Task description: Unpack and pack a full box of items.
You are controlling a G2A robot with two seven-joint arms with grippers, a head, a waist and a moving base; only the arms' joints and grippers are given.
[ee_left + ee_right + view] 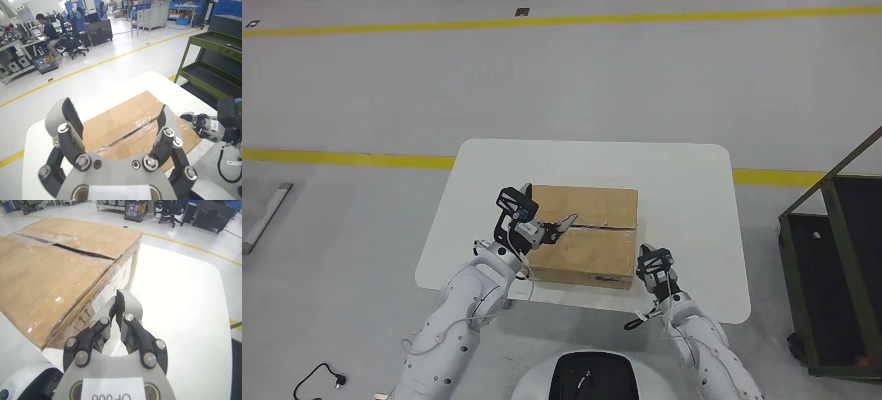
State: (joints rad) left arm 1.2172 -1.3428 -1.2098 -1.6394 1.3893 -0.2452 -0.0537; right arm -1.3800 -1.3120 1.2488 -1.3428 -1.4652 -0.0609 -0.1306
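Observation:
A brown cardboard box (584,232) stands in the middle of the white table (692,190). Its top flaps are down, with torn clear tape along the centre seam (132,130), which gapes slightly (81,252). My left gripper (117,117) hovers open just above the box's left half, over the seam, with nothing between its fingers; the top view places it here (564,222). My right gripper (117,302) is shut and empty, low beside the box's near right corner (652,262). It also appears off the box's edge in the left wrist view (186,117).
A green metal cart (832,270) with shelves stands on the floor to the right of the table (208,66). Bare tabletop lies to the right of the box (179,294) and behind it. Yellow lines cross the floor.

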